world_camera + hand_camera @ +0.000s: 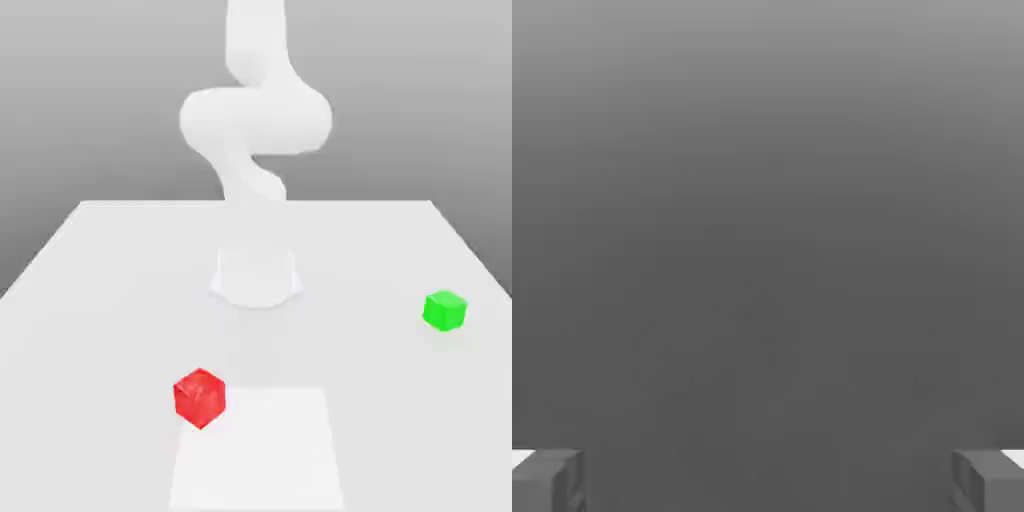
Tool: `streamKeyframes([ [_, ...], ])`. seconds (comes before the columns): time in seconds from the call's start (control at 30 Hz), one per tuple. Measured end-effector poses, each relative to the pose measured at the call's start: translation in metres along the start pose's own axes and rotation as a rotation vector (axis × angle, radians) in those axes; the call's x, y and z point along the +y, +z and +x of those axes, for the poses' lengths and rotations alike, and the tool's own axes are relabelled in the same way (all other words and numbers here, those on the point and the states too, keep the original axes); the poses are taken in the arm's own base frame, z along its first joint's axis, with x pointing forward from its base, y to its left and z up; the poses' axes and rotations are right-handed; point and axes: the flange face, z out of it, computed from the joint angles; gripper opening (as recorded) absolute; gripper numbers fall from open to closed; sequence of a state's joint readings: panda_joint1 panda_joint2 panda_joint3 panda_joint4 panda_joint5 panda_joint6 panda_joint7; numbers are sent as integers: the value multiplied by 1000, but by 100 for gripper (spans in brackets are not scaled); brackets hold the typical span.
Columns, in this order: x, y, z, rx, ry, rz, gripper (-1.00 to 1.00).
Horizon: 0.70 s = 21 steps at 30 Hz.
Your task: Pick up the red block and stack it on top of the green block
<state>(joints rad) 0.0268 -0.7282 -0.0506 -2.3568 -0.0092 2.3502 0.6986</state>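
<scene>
1. Grey, featureless backdrop behind a flat white table; that is all the room I have on my screens.
2. My target, the red block, sits on the table toward the exterior view's left and near its front edge, resting flat with one corner turned to the camera. Nothing touches it.
3. Its destination, the green block, sits well apart from it, toward the exterior view's right and a little farther back. Its top is bare.
4. My pincer is spread wide: in the hand view its two grey fingertips stand far apart with nothing between them, only plain grey ground ahead. Neither block lies between or beside the fingers, so both are well away from the pincer.
5. My white arm rises from a round base at mid-table, behind both blocks.
6. Progress, as I judge it: nothing done yet. Reaching, grasping, lifting, carrying and placing red on green all remain.
</scene>
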Motion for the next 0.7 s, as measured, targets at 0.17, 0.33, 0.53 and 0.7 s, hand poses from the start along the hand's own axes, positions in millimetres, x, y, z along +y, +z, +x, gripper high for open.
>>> streamKeyframes([
  [0.17, 51, 121, -17, -159, -185, -93, 0],
  [0.33, 110, 214, -60, -319, -366, -163, 0],
  [0.53, 191, 290, -132, -524, -585, -220, 0],
  [0.7, 255, 321, -191, -680, -742, -245, 0],
])
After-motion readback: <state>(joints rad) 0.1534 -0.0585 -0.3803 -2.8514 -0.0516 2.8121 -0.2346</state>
